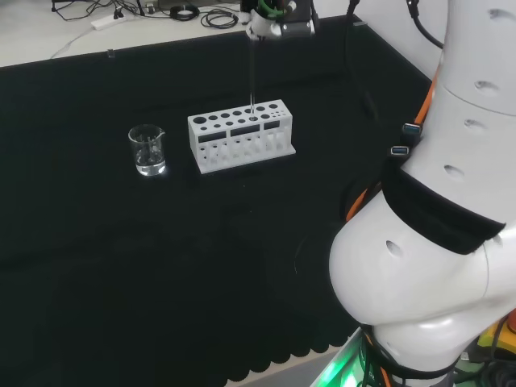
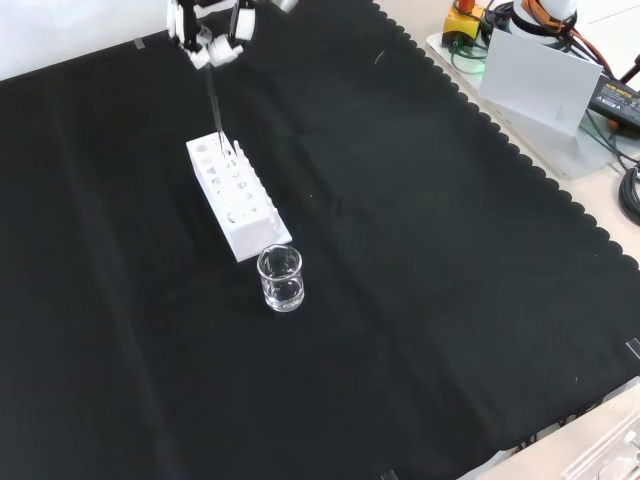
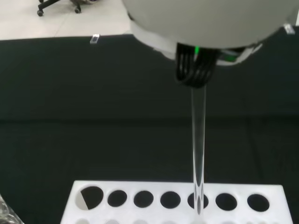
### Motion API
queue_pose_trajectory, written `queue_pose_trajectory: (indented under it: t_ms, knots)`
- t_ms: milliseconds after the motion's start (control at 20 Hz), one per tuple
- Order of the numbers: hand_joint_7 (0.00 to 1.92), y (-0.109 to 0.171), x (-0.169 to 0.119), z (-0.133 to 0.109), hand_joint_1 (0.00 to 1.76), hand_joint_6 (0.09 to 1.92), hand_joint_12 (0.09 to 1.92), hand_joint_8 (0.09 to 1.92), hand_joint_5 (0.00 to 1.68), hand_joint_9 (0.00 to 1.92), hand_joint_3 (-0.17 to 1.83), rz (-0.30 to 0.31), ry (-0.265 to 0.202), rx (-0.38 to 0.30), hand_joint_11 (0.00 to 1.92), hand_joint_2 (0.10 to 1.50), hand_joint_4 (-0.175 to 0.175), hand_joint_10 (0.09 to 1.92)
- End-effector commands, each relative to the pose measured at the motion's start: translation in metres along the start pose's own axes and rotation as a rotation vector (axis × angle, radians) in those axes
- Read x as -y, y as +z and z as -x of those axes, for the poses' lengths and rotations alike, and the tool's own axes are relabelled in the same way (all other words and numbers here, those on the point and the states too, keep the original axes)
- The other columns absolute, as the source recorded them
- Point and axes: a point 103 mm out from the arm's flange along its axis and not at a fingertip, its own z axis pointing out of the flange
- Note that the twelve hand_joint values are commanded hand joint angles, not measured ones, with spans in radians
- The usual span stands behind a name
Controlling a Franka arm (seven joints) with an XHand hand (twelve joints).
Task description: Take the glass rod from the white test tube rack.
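Cloth (image 2: 420,300), black, covers the whole bench beneath the hand. White arm links (image 1: 435,226) fill the right of the head view, well to the side of the hand.

Directly below the hand stands the white test tube rack (image 1: 242,135), a long block with rows of round holes in its top. Beyond the rack's far end from the hand sits a small clear glass beaker (image 1: 148,151); it is just beside the rack, not touching it.

The hand (image 2: 212,30) hangs high above the rack, at the top edge of the front view. Its fingers are drawn together around the upper end of the glass rod (image 1: 252,81), pinching it.

The rod runs straight down from the hand, upright. In the wrist view its lower tip is at the mouth of one hole in the row just in front of the rack's back row; whether the tip is just inside the hole or just clear of it cannot be told.

The rod is thin, clear and stiff. It is likely light, smooth enough to slip, and liable to snap if bent against the rim of the hole. The upper end, where the hand has it, looks the sensible place to hold, and a straight vertical lift would probably suit it best.
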Motion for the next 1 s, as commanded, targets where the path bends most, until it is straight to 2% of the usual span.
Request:
queue_pose_trajectory:
  t_ms: [50,250,300,350,500,650,750,800,900,1000]
  knots:
    - [1.19,-0.026,0.012,-0.020,1.45,0.41,0.49,0.97,1.34,1.42,0.99,-0.030,0.002,0.053,1.60,0.46,-0.175,0.93]
    - [1.20,-0.040,0.023,-0.025,1.45,0.37,0.49,0.96,1.36,1.43,0.99,-0.033,-0.010,0.072,1.60,0.45,-0.175,0.92]
    - [1.20,-0.039,0.025,-0.023,1.45,0.37,0.49,0.95,1.36,1.43,0.99,-0.020,0.003,0.080,1.60,0.45,-0.175,0.92]
    - [1.20,-0.039,0.030,-0.030,1.45,0.37,0.49,0.95,1.37,1.43,0.99,-0.011,-0.002,0.080,1.60,0.45,-0.175,0.92]
    - [1.21,-0.062,0.051,-0.034,1.45,0.35,0.49,0.95,1.38,1.43,1.00,0.015,-0.033,0.052,1.60,0.44,-0.175,0.91]
    - [1.21,-0.059,0.062,-0.056,1.45,0.34,0.49,0.95,1.38,1.43,1.00,0.032,-0.066,0.056,1.60,0.44,-0.175,0.91]
    - [1.09,-0.056,0.070,-0.070,1.43,0.27,0.51,0.95,1.31,1.26,0.53,0.042,-0.089,0.053,1.57,0.74,-0.175,1.02]
    - [1.05,-0.057,0.074,-0.074,1.42,0.24,0.52,0.95,1.29,1.21,0.36,0.046,-0.096,0.052,1.56,0.84,-0.175,1.05]
    - [1.02,-0.065,0.079,-0.078,1.41,0.21,0.54,0.95,1.28,1.17,0.18,0.047,-0.101,0.061,1.55,0.94,-0.175,1.07]
    - [1.01,-0.074,0.084,-0.081,1.41,0.20,0.55,0.95,1.27,1.16,0.11,0.050,-0.100,0.070,1.54,0.98,-0.175,1.08]
